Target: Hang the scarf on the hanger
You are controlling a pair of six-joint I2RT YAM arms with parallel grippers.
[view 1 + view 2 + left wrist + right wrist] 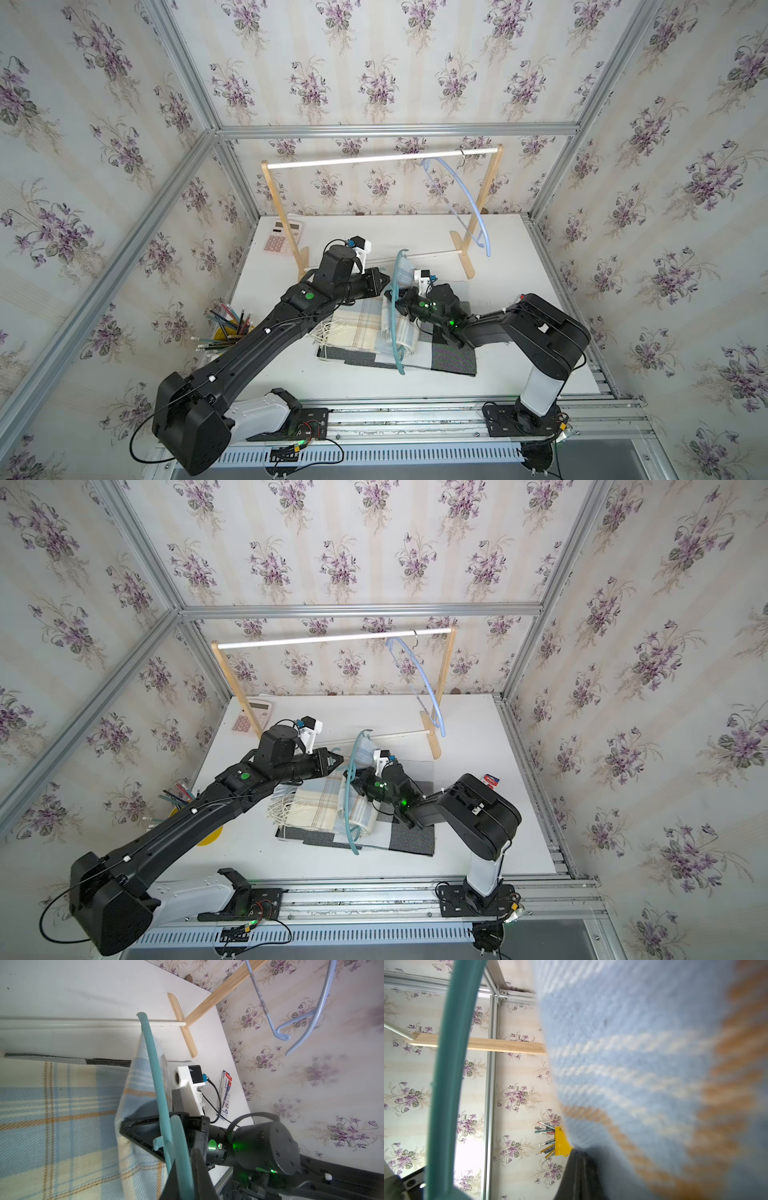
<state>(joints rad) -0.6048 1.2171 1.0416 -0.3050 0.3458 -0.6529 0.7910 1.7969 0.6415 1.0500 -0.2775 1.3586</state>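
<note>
Left wrist view showed the white table (62, 991) bearing the plaid scarf (62, 1115), with one fold raised against the teal hanger (153, 1068). The right claw (122, 1126) was closed, pinching that fold. The left claw (186, 1184) was closed on the hanger. The soft, light cloth would probably slide off, so its folded edge seemed the best place to grip.

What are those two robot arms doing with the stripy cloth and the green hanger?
They are working on hanging a scarf on a hanger. The left gripper is shut on the teal hanger and holds it up over the table. The right gripper pinches a lifted fold of the checked scarf right beside the hanger. Most of the scarf lies flat, so it is not hung yet. A blue hanger hangs on the wooden rack behind.
</note>
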